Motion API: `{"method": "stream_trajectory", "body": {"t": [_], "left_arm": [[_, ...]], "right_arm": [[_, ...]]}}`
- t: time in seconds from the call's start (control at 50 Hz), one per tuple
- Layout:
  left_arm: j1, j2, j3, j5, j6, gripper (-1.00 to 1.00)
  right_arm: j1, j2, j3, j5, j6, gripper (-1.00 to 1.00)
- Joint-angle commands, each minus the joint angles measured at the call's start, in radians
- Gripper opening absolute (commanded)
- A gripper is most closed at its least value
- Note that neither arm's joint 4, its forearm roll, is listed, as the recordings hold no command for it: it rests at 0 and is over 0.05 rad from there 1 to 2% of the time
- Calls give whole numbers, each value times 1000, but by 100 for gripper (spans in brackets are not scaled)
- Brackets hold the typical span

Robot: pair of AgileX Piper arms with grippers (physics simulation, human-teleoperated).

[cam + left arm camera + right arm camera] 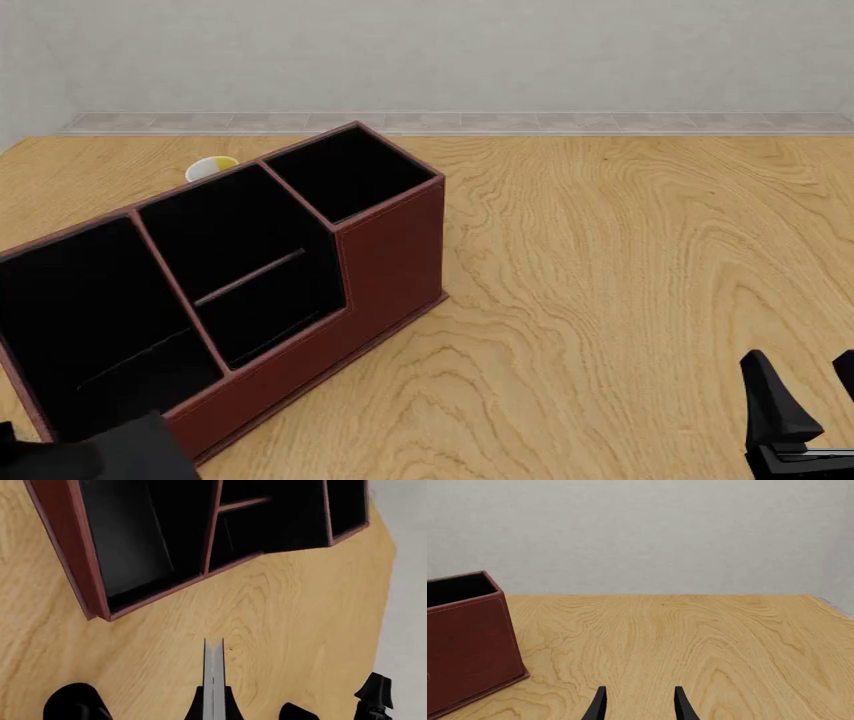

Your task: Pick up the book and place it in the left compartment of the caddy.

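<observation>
Book (213, 672) edge-on in the left gripper (213, 705), caddy (390, 250) ahead
Thin and black, the book shows its white page edge between the fingers. Beyond the fingertips stands the red-brown caddy, its wide left compartment (80, 320) black inside.

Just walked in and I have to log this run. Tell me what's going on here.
The left gripper appears to hold the book edge-on, high over the table just in front of the caddy. The left compartment looks empty, so the book is not yet placed. The right gripper is open, holds nothing and sits off to the right, away from the caddy.
</observation>
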Motion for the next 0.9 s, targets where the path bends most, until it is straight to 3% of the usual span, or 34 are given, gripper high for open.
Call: {"method": "stream_trajectory", "body": {"t": [0.02, 0.9], "left_arm": [[48, 12, -74, 0, 48, -100], [291, -6, -157, 0, 108, -100]], "right_arm": [[0, -7, 1, 5, 0, 100], [0, -7, 1, 6, 0, 100]]}}
